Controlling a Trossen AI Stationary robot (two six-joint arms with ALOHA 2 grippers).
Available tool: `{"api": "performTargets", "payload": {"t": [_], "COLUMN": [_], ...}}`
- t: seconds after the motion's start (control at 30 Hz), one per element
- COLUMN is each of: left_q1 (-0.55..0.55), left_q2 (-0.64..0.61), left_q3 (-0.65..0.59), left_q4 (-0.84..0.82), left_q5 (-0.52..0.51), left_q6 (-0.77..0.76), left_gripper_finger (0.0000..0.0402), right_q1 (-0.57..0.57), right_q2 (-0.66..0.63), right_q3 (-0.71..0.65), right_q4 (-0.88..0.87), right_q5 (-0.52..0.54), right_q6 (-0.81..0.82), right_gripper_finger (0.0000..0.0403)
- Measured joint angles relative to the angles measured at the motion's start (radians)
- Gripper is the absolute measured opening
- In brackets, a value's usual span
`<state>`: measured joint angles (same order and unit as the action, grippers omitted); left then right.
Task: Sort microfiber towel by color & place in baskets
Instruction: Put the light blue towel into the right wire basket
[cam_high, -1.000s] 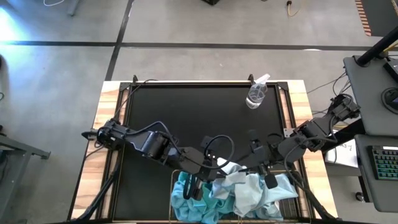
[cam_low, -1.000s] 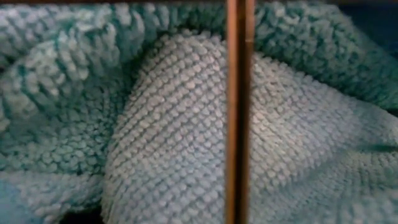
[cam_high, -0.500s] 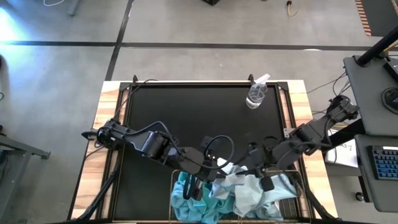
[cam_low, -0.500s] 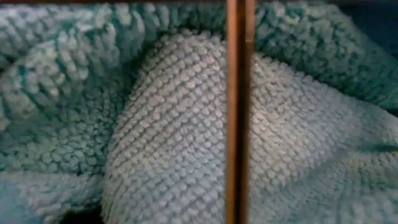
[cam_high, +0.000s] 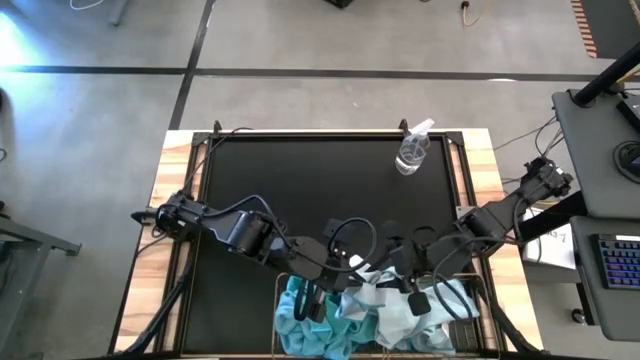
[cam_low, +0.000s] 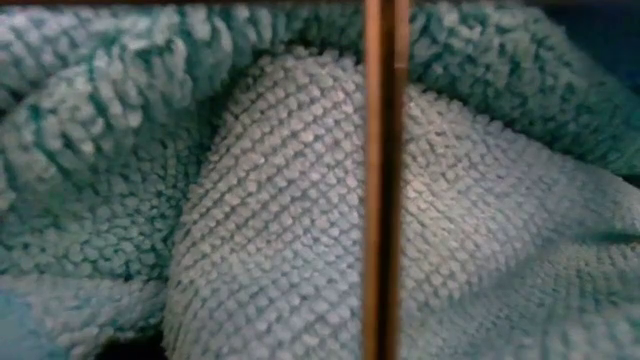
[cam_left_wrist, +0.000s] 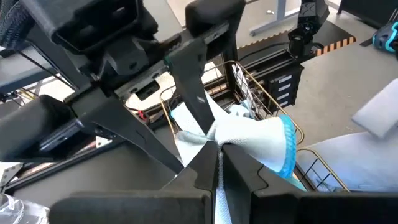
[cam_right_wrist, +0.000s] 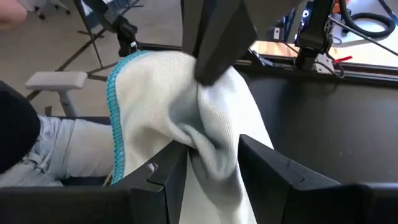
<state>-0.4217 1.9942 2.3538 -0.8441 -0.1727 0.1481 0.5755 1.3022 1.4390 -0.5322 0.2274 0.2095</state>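
A pale grey-blue microfiber towel (cam_right_wrist: 180, 93) with a turquoise hem (cam_left_wrist: 285, 140) is caught in my left gripper above the heap of turquoise and pale towels (cam_high: 330, 320). The heap fills the two wire baskets (cam_high: 462, 332) at the table's near edge. My left gripper (cam_left_wrist: 217, 152) reaches in from the table's left (cam_high: 345, 268) and is shut on the towel. My right gripper (cam_right_wrist: 208, 165) comes from the right (cam_high: 405, 285) and is open around the same towel, close beside the left one. The low view shows only towels behind a basket wire (cam_low: 385, 180). My left gripper pinches a bunched fold of the pale towel (cam_left_wrist: 214, 134) between its two fingers, slanting in from the table's left. The cloth spreads away beyond the fingers toward the baskets. My right gripper has a gathered fold of the same towel (cam_right_wrist: 208, 146) between its two fingers, coming from the table's right. The towel rises beyond them, several layers crumpled, up to the left gripper's finger (cam_right_wrist: 217, 37).
A clear spray bottle (cam_high: 412, 150) stands near the table's far right corner. The black mat (cam_high: 320, 190) lies bare between it and the arms. The basket rims (cam_left_wrist: 261, 93) stand just past the grippers.
My right gripper has moved toward the table's left and slightly toward the near edge, closing in on my left gripper and the pale towel. The left arm and the heap in the baskets have stayed put.
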Motion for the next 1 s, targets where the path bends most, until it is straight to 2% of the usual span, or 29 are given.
{"api": "performTargets", "payload": {"t": [0.33,0.47,0.63,1.0], "left_q1": [0.000,0.000,0.000,0.001], "left_q2": [0.000,0.000,0.000,0.000], "left_q3": [0.000,0.000,0.000,0.000], "left_q4": [0.004,0.007,0.009,-0.018], "left_q5": [0.000,0.000,0.000,-0.012], "left_q6": [0.000,0.000,0.000,-0.034], "left_gripper_finger": [0.0000,0.0000,0.0000,0.0001], "right_q1": [0.000,0.000,0.000,0.000], "right_q2": [0.077,0.084,0.078,0.076], "right_q3": [0.030,0.037,0.041,0.041], "right_q4": [-0.015,-0.018,-0.018,-0.030], "right_q5": [-0.005,-0.026,-0.026,-0.022], "right_q6": [0.000,-0.001,-0.005,-0.011], "right_gripper_finger": [0.0131,0.0098,0.0021,0.0010]}}
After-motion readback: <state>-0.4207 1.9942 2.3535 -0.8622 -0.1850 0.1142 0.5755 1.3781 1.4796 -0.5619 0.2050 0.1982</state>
